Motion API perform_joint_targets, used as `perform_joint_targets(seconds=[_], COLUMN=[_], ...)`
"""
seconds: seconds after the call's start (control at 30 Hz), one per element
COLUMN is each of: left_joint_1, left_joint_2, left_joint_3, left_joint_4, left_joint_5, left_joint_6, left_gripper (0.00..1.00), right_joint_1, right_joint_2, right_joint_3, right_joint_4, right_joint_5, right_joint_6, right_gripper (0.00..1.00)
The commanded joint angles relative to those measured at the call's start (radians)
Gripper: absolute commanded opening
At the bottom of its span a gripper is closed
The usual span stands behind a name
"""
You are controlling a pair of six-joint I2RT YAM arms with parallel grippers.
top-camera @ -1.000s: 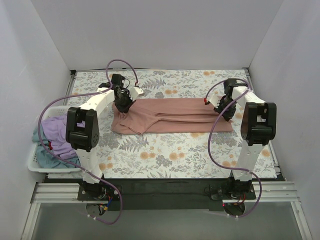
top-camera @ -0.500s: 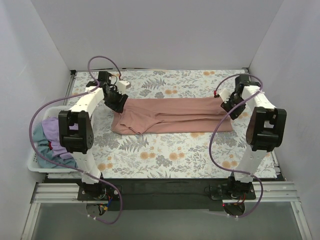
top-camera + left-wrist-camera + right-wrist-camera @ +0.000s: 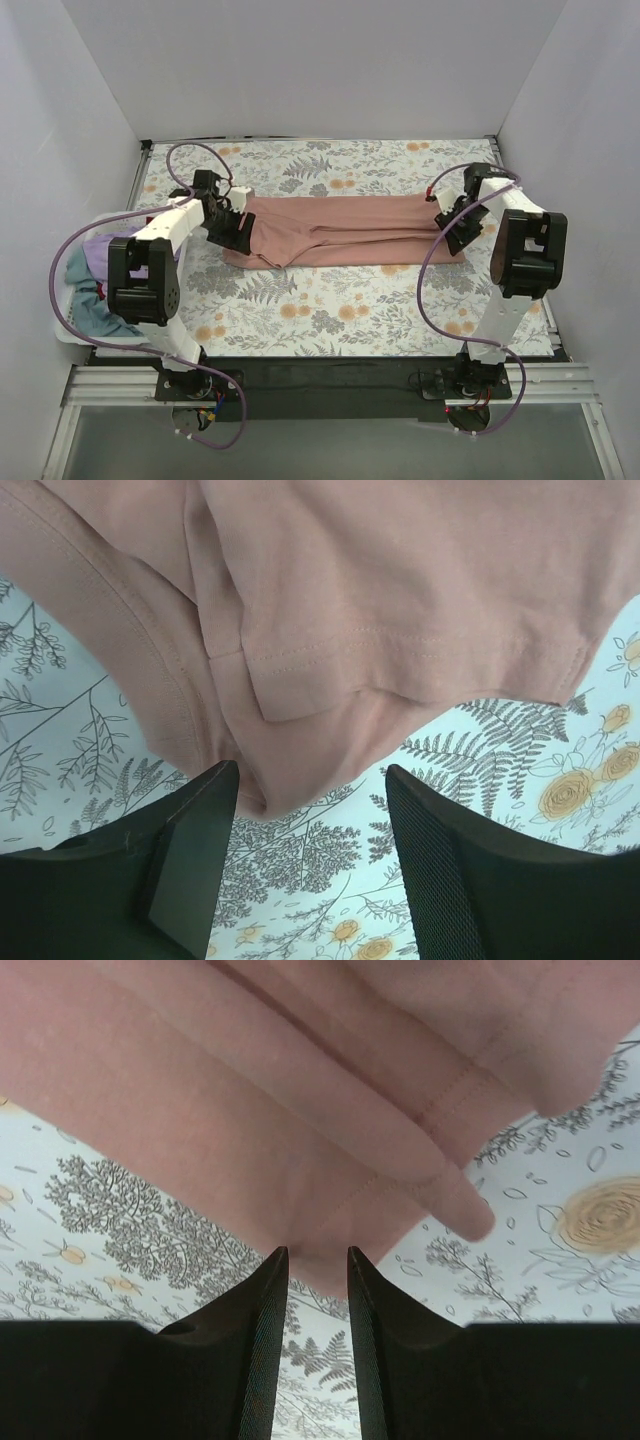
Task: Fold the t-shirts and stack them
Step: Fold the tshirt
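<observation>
A salmon-pink t-shirt (image 3: pixel 340 232) lies folded into a long band across the middle of the flowered table (image 3: pixel 330 300). My left gripper (image 3: pixel 237 230) hangs open over the band's left end. In the left wrist view that gripper (image 3: pixel 310 780) has wide-spread fingers (image 3: pixel 190 850) and the shirt's hem (image 3: pixel 330 660) lies flat just beyond them. My right gripper (image 3: pixel 455 226) is at the band's right end. In the right wrist view this gripper (image 3: pixel 316 1255) is open by a narrow gap, with the shirt's edge (image 3: pixel 300 1160) on the table at its tips and nothing pinched.
A white basket (image 3: pixel 72 332) at the table's left edge holds a lavender shirt (image 3: pixel 100 250) and a teal shirt (image 3: pixel 85 285). White walls close in the back and both sides. Purple cables loop over both arms.
Both grippers have opened and let go of the pink shirt. The left gripper has swung left and toward the near side; the right went out to the right and came back to the shirt's end.
</observation>
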Motion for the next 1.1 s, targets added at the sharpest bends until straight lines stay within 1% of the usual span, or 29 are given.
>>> perform_joint_targets(seconds=[0.0,0.1,0.13,0.23,0.27,0.37,0.4,0.53,0.63,0.7,0.83,0.87,0.9,0.93,0.97,1.0,1.07], left_joint_1=[-0.001,-0.001,-0.001,-0.001,-0.001,-0.001,-0.001,-0.001,-0.001,-0.001,-0.001,-0.001,-0.001,0.001,-0.001,-0.001,-0.001], left_joint_2=[0.005,0.028,0.033,0.027,0.02,0.002,-0.006,-0.081,-0.127,-0.179,-0.207,-0.213,-0.223,-0.245,-0.286,-0.311,-0.348], left_joint_3=[-0.022,-0.056,-0.065,-0.111,-0.122,-0.16,-0.17,-0.216,-0.249,-0.271,-0.277,-0.263,-0.259,-0.256,-0.251,-0.242,-0.231], left_joint_4=[0.065,0.071,0.073,0.083,0.085,0.076,0.064,0.041,0.011,-0.004,-0.038,-0.048,-0.065,-0.067,-0.064,-0.064,-0.044], left_joint_5=[-0.016,-0.04,-0.053,-0.077,-0.086,-0.085,-0.082,-0.082,-0.087,-0.091,-0.064,-0.05,-0.019,0.025,0.053,0.077,0.116], left_joint_6=[-0.043,-0.04,-0.038,-0.037,-0.037,-0.034,-0.032,-0.026,-0.014,-0.009,-0.003,0.0,0.012,0.017,0.02,0.026,0.011], left_gripper=[0.59,0.52,0.44,0.31,0.22,0.06,0.0,0.0,0.0,0.0,0.0,0.05,0.13,0.19,0.28,0.31,0.35], right_joint_1=[-0.004,-0.004,-0.004,-0.004,-0.004,-0.006,-0.007,-0.01,-0.019,-0.039,-0.056,-0.056,-0.056,-0.055,-0.055,-0.052,-0.038], right_joint_2=[0.032,0.053,0.055,0.056,0.052,0.032,0.027,-0.025,-0.092,-0.138,-0.18,-0.197,-0.207,-0.223,-0.252,-0.266,-0.313], right_joint_3=[-0.012,-0.039,-0.048,-0.111,-0.133,-0.212,-0.246,-0.315,-0.37,-0.386,-0.407,-0.401,-0.391,-0.375,-0.327,-0.3,-0.219], right_joint_4=[0.034,0.066,0.072,0.112,0.127,0.164,0.169,0.184,0.181,0.176,0.146,0.132,0.08,0.052,0.016,-0.036,-0.084], right_joint_5=[-0.011,0.021,0.039,0.091,0.105,0.13,0.163,0.191,0.214,0.223,0.23,0.214,0.19,0.129,0.074,-0.007,-0.089], right_joint_6=[0.076,0.094,0.096,0.097,0.094,0.089,0.085,0.068,0.034,0.02,-0.019,-0.029,-0.033,-0.038,-0.047,-0.044,-0.035], right_gripper=[0.36,0.36,0.36,0.34,0.34,0.31,0.31,0.28,0.27,0.27,0.27,0.28,0.31,0.32,0.33,0.34,0.34])
